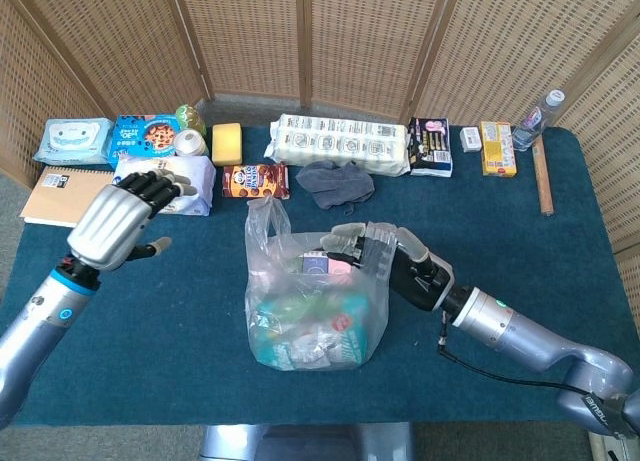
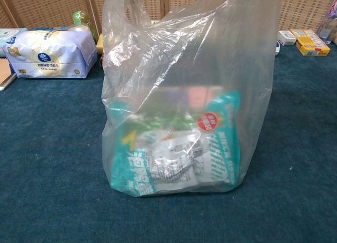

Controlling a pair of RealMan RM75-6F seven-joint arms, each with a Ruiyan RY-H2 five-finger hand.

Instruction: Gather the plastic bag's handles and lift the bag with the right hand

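Observation:
A clear plastic bag (image 1: pixel 315 306) full of packets stands upright mid-table and fills the chest view, bag (image 2: pixel 179 106). Its left handle (image 1: pixel 266 217) sticks up free, and shows in the chest view as a loop, handle (image 2: pixel 124 8). My right hand (image 1: pixel 385 256) reaches in from the right at the bag's top right edge. Its fingers stretch over the bag's mouth with the right handle's plastic (image 1: pixel 372 243) draped across them. My left hand (image 1: pixel 122 221) hovers open over the table, well left of the bag and touching nothing. Neither hand shows in the chest view.
Along the back lie a white tissue pack (image 1: pixel 165 181), a cookie box (image 1: pixel 255 181), a grey cloth (image 1: pixel 335 181), a long roll pack (image 1: pixel 342 141) and a yellow sponge (image 1: pixel 227 141). A notebook (image 1: pixel 55 193) sits far left, a bottle (image 1: pixel 535 119) and wooden stick (image 1: pixel 543 181) far right.

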